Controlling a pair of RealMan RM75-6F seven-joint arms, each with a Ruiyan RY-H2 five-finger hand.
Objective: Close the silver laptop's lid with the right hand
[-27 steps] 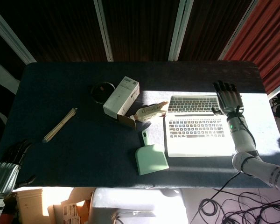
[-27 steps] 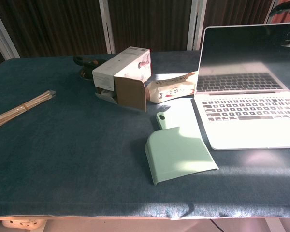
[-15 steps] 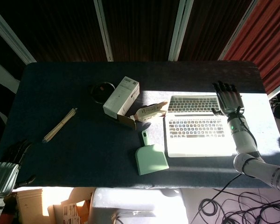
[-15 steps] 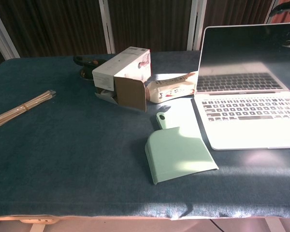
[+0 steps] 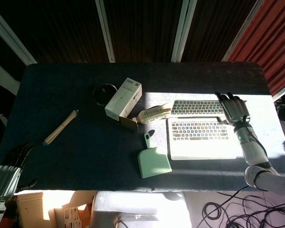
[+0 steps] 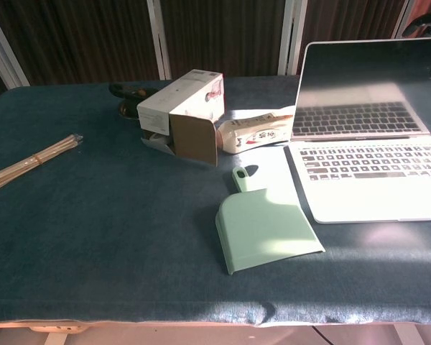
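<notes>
The silver laptop (image 5: 202,138) lies open at the table's right side, its lid (image 5: 197,107) standing up and tipped a little toward the keyboard. My right hand (image 5: 233,108) is at the lid's top right corner, fingers laid over the upper edge and holding nothing. In the chest view the dark screen (image 6: 373,83) mirrors the keys, and only dark fingertips (image 6: 425,25) show above its right corner. My left hand (image 5: 7,172) hangs off the table's near left corner, fingers apart and empty.
A mint green dustpan (image 5: 153,161) lies just left of the laptop's base. Behind it lie a white carton (image 5: 123,99), a tube (image 5: 152,113) touching the lid's left edge area, and a black round object (image 5: 105,91). A stick bundle (image 5: 61,127) lies at the left.
My right hand has come forward and down with the lid's top edge. The lid has tilted toward the keyboard. The left hand has stayed still.
</notes>
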